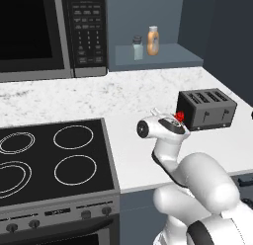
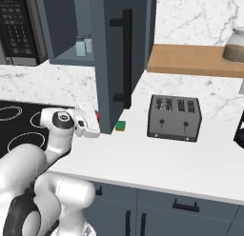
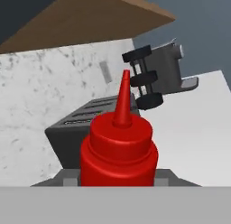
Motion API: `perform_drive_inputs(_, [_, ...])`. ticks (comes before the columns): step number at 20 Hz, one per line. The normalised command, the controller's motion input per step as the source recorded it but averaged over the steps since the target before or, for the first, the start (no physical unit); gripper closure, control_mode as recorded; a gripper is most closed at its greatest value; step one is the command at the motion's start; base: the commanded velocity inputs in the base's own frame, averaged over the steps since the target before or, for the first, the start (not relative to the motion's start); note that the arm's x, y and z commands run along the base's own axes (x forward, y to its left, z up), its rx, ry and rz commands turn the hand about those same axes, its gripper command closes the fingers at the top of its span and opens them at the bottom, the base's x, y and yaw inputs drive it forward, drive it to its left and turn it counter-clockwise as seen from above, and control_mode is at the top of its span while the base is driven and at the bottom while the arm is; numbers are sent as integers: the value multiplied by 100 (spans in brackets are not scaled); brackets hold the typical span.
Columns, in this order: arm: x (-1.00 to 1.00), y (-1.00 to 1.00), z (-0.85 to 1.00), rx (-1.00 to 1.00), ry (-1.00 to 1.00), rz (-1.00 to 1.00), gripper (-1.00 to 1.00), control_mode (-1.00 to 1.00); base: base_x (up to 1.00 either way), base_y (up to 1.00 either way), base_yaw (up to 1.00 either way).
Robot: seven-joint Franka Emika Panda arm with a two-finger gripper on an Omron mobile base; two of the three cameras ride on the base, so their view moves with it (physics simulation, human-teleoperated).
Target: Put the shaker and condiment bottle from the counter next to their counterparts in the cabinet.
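Observation:
My gripper (image 3: 118, 180) is shut on the red condiment bottle (image 3: 119, 146), which stands upright between the fingers with its nozzle pointing up. In the left base view the gripper (image 1: 179, 118) is low over the white counter (image 1: 133, 96), just left of the toaster, and a bit of red bottle (image 1: 180, 115) shows past the hand. The cabinet niche (image 1: 163, 56) holds a pale shaker (image 1: 138, 47) and an orange-tan bottle (image 1: 153, 40). In the right base view, two grey-capped shakers (image 2: 80, 45) (image 2: 88, 43) stand side by side on that shelf; I cannot tell which is which.
A black toaster (image 1: 207, 108) sits right of the hand. The open cabinet door (image 2: 112, 49) hangs over the counter, with a small green block (image 2: 120, 125) at its foot. Microwave (image 1: 49, 31) and stovetop (image 1: 49, 160) lie left. A wooden shelf (image 2: 190, 59) carries a jar (image 2: 236, 44).

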Motion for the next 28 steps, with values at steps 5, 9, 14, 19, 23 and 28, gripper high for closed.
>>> perform_drive_inputs(5, [0, 7, 100, -12, -9, 22, 100, -100, 0, 0, 0])
perform_drive_inputs(9, [0, 38, 95, -19, -1, 22, 100, -100, 0, 0, 0])
perform_drive_inputs(14, [1, 48, 90, -19, 0, 26, 100, -100, 0, 0, 0])
perform_drive_inputs(19, [11, 26, 93, -18, 0, 18, 100, -100, 0, 0, 0])
perform_drive_inputs(23, [11, 13, 94, -20, 0, 9, 100, -100, 0, 0, 0])
perform_drive_inputs(28, [26, 5, 75, -23, 17, 1, 100, -100, 0, 0, 0])
